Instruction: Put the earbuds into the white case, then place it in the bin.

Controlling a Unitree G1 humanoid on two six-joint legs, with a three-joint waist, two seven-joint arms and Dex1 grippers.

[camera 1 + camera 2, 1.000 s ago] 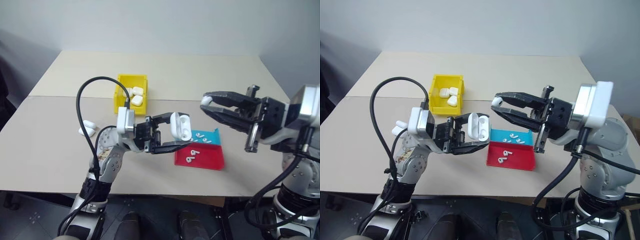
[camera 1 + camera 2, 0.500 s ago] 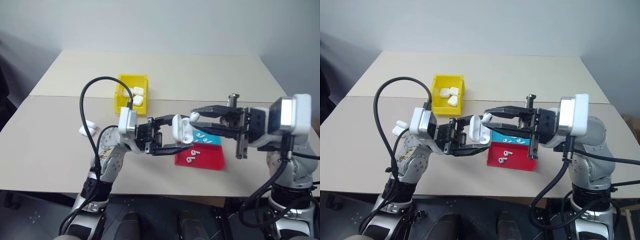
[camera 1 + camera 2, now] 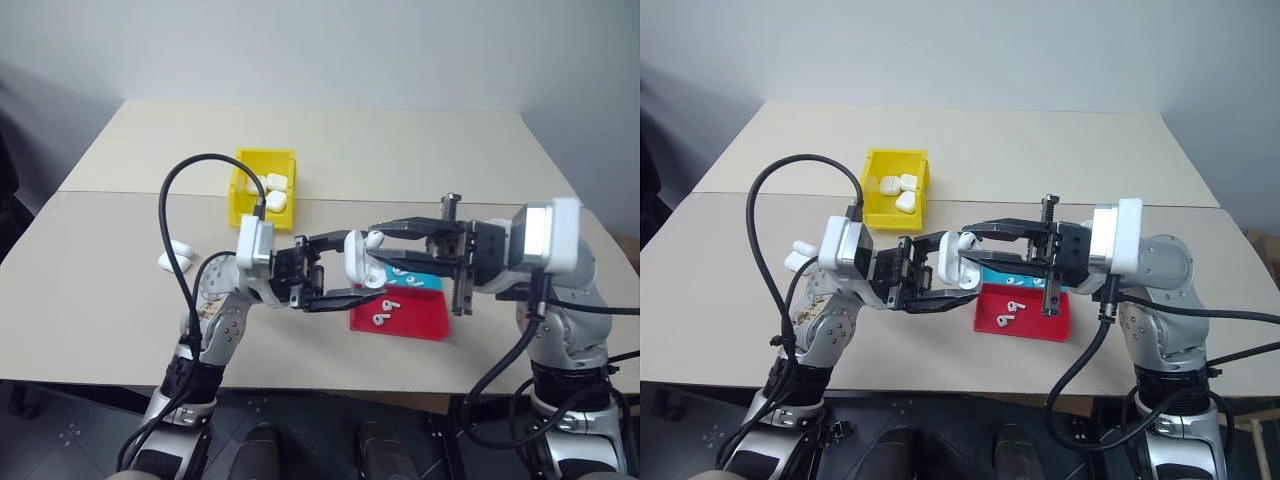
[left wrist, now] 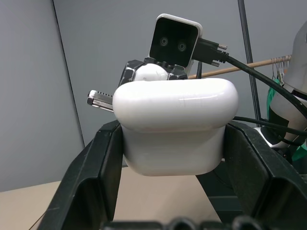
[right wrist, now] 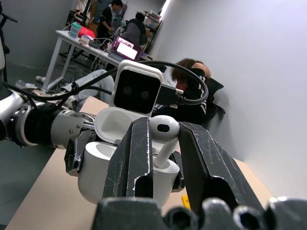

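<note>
— Why hold the white case (image 3: 356, 260) up off the table instead of loading it where it lay?

— My left gripper (image 3: 345, 268) is clamped on its body with the lid swung open, so the wells face my other arm. My right gripper (image 5: 158, 143) pinches one of the earbuds (image 5: 163, 129) between narrowed fingers, stem pointing down, right over the open case.

— And the rest?

— More earbuds lie below my right gripper, in the red tray (image 3: 420, 318) and the blue tray (image 3: 423, 272). The bin (image 3: 246, 186) sits beyond my left gripper, already holding several cases. I judge the stem must line up with its well before I let go.
</note>
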